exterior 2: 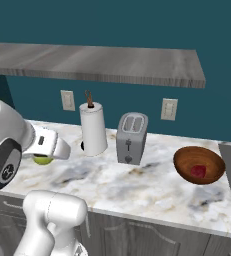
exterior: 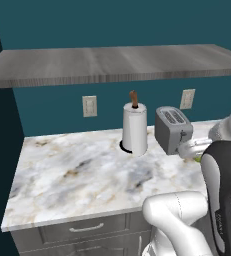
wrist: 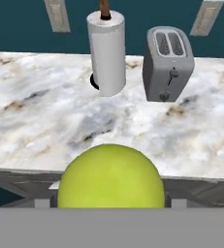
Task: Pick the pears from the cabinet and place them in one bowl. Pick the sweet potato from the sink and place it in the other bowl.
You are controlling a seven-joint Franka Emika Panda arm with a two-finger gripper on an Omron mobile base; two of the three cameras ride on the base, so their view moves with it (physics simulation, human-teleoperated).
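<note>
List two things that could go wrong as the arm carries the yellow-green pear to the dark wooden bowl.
The toaster and paper towel roll stand between the gripper and the wooden bowl; a low sweep might hit them. The yellow-green pear is round and could slip. A red pear already lies inside, so the drop may bounce.

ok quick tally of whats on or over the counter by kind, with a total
pears: 2, yellow-green pear in the gripper, dark red pear in the bowl
bowls: 1, dark wooden bowl
toasters: 1, toaster
paper towel rolls: 1, paper towel roll
total: 5
</note>
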